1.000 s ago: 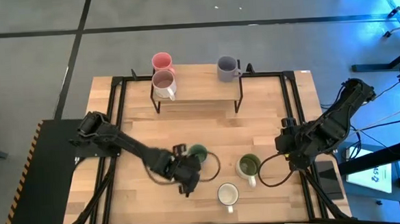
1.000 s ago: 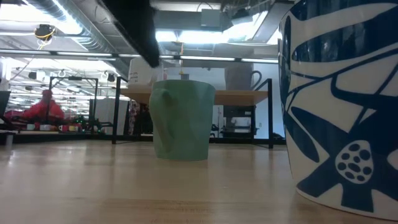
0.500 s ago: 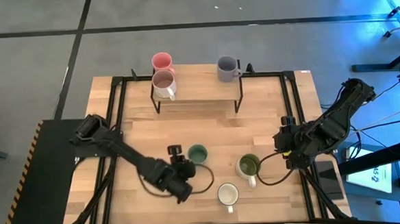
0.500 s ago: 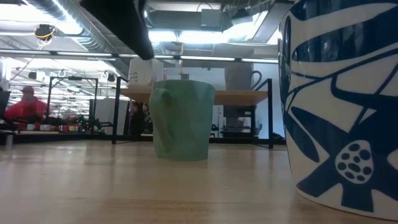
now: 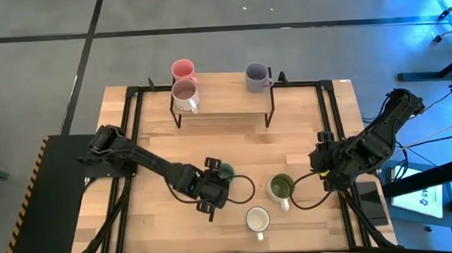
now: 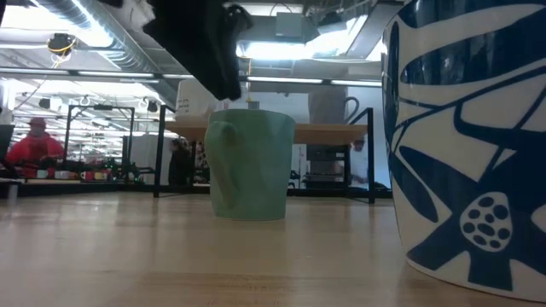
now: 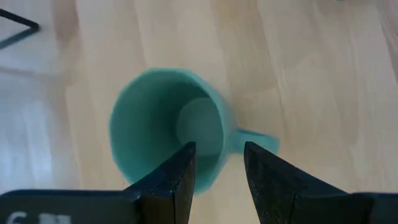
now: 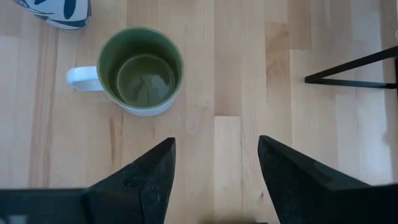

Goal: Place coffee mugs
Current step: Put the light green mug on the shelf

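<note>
Left hand [image 7: 217, 168] slightly open astride teal mug [image 7: 168, 127] rim, seemingly untouched

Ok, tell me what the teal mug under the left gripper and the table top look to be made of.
The teal mug looks like glazed ceramic: thick rim, smooth even colour and a soft sheen inside, though a matte glaze or stoneware is possible. The table top looks like light wood in joined strips, since grain and plank seams show; its finish seems satin. The left gripper hangs open above the mug's rim.

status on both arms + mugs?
Left gripper open over teal mug, straddling its rim. Right gripper open, short of olive-green mug. Nothing blocking.
</note>
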Action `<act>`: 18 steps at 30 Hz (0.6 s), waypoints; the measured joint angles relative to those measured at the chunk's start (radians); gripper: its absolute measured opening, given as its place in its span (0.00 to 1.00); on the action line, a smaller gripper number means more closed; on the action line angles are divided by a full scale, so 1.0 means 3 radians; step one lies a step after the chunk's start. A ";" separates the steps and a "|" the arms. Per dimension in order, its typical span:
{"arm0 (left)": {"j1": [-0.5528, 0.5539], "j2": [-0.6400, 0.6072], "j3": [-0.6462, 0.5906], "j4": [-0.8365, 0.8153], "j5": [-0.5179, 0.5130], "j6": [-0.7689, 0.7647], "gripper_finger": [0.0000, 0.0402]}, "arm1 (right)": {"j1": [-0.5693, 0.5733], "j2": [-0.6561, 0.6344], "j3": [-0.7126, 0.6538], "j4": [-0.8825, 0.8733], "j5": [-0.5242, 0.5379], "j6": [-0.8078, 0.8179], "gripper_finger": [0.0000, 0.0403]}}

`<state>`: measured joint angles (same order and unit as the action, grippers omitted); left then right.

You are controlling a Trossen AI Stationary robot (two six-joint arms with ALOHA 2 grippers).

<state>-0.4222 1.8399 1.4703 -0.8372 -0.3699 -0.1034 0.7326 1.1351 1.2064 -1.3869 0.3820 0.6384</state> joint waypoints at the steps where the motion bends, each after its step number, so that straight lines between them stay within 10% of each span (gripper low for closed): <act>1: 0.0017 0.0007 -0.0029 0.0032 0.0049 0.0020 0.33 | 0.0000 0.0000 0.0000 0.0000 0.0000 0.0000 0.54; 11: 0.0045 0.0018 -0.0345 0.0091 0.0158 0.0040 0.30 | 0.0000 0.0000 0.0000 0.0006 0.0001 0.0026 0.54; 18: 0.0123 0.0017 -0.0334 0.0113 0.0186 0.0108 0.04 | 0.0000 0.0000 0.0000 0.0009 0.0004 0.0057 0.54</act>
<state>-0.3854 1.8450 1.3701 -0.8032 -0.3141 -0.0712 0.7326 1.1351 1.2064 -1.3842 0.3832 0.6556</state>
